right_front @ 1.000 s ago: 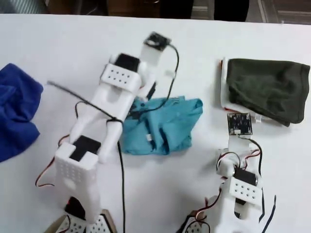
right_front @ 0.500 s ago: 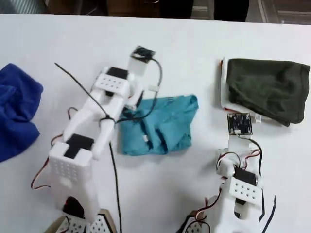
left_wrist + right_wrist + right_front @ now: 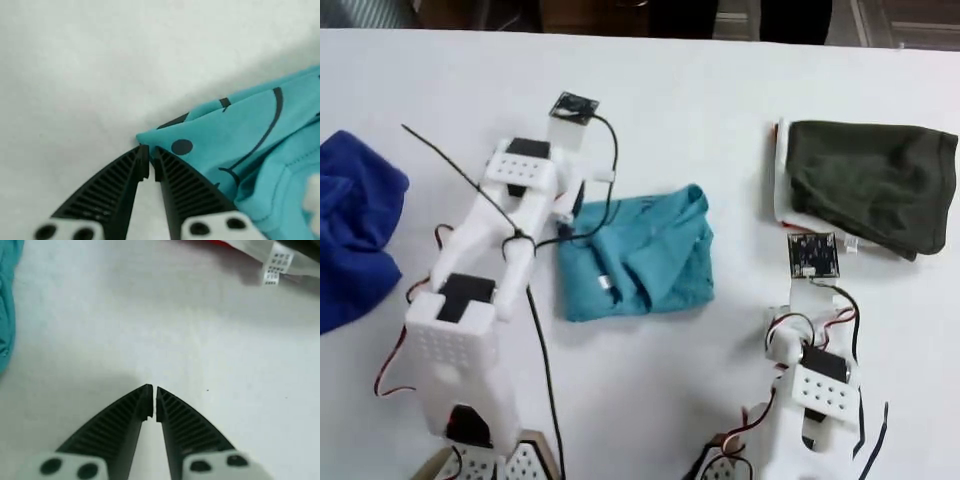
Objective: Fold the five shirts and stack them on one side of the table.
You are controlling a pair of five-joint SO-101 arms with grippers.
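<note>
Left gripper [image 3: 148,156] jaws pressed together, pinching the corner of the teal shirt [image 3: 240,135], which lies part-folded mid-table between the arms. Right gripper [image 3: 150,400] closed on nothing over the table [image 3: 150,315], near the dark green shirt [image 3: 870,180].

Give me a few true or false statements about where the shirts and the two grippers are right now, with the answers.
1. The teal shirt lies on the table, between the blue shirt and the dark green shirt. True.
2. The dark green shirt is stacked on the blue shirt. False: they lie apart, at opposite sides of the table.
3. The right gripper is shut over bare table. True.
4. The left gripper is wide open above the blue shirt. False: it is shut on a corner of the teal shirt.
</note>
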